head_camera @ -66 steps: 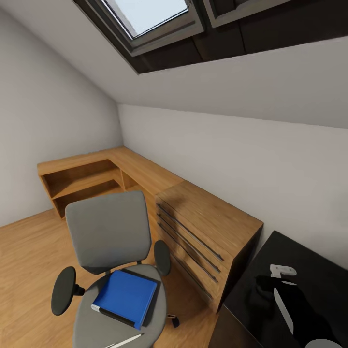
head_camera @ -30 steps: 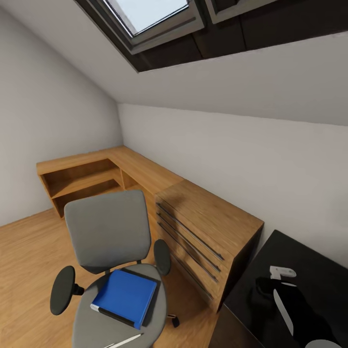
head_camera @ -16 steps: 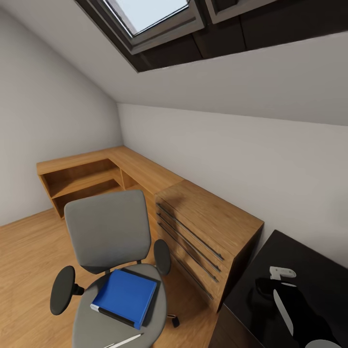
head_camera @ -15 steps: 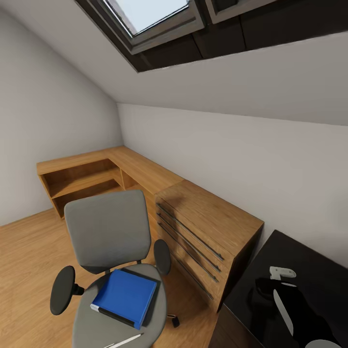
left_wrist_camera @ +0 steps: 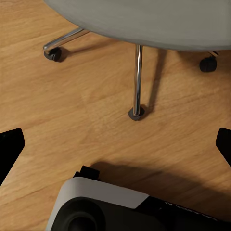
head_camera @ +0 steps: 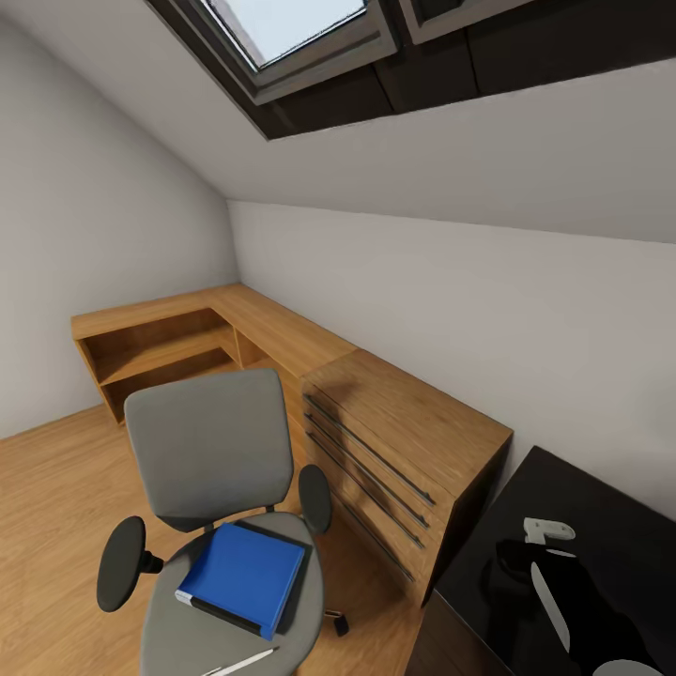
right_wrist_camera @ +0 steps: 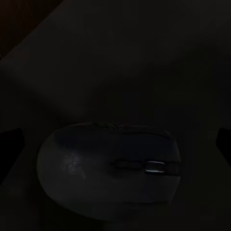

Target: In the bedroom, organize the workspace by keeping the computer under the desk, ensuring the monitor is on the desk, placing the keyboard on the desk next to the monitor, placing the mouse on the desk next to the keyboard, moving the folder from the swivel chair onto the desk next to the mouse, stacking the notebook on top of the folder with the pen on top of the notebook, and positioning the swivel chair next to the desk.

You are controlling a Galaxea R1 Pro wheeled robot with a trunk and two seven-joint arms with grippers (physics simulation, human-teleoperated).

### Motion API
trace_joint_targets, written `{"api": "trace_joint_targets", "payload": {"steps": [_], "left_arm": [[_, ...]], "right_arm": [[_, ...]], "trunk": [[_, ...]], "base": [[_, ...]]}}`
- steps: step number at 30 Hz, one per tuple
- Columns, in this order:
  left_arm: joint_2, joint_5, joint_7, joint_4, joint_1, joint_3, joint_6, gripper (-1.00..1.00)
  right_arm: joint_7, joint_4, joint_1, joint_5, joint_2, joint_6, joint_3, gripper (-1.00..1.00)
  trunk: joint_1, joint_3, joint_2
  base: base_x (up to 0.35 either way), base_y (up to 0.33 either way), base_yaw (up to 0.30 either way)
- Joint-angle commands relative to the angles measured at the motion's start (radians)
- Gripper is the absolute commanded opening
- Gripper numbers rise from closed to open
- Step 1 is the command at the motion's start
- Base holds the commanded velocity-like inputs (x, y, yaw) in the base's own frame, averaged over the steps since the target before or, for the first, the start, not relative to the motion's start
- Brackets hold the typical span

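Both grippers' jaws spread: left gripper point(left_wrist_camera: 115, 144) over bare floor by the swivel chair point(head_camera: 211, 451) base, right gripper point(right_wrist_camera: 115, 139) above the mouse point(right_wrist_camera: 108, 168) on the desk point(head_camera: 601, 507), far right. Folder point(head_camera: 242, 577) and pen point(head_camera: 242, 663) on the chair seat.

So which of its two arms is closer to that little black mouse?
The right. Its wrist camera looks straight down at the mouse lying on the black desk, between the open fingertips. The left gripper hangs over the wooden floor by the swivel chair.
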Motion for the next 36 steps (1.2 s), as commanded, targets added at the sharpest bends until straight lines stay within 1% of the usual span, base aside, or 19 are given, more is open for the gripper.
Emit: {"api": "trace_joint_targets", "payload": {"steps": [1,10,36], "left_arm": [[0.001,0.009,0.001,0.001,-0.001,-0.007,-0.004,1.00],[0.001,0.009,0.001,0.001,-0.001,-0.008,-0.004,1.00],[0.001,0.008,0.001,0.001,0.000,-0.005,-0.004,1.00]], "right_arm": [[-0.001,-0.001,-0.001,0.004,0.000,0.006,0.000,1.00],[-0.001,0.000,-0.001,0.004,0.000,0.006,0.000,1.00],[-0.001,0.000,-0.001,0.004,0.000,0.006,0.000,1.00]], "trunk": [[0.004,-0.004,-0.008],[0.039,-0.033,-0.071],[0.039,-0.033,-0.071]], "base": [[0.000,0.000,0.000],[0.000,0.000,0.000],[0.000,0.000,0.000]]}}
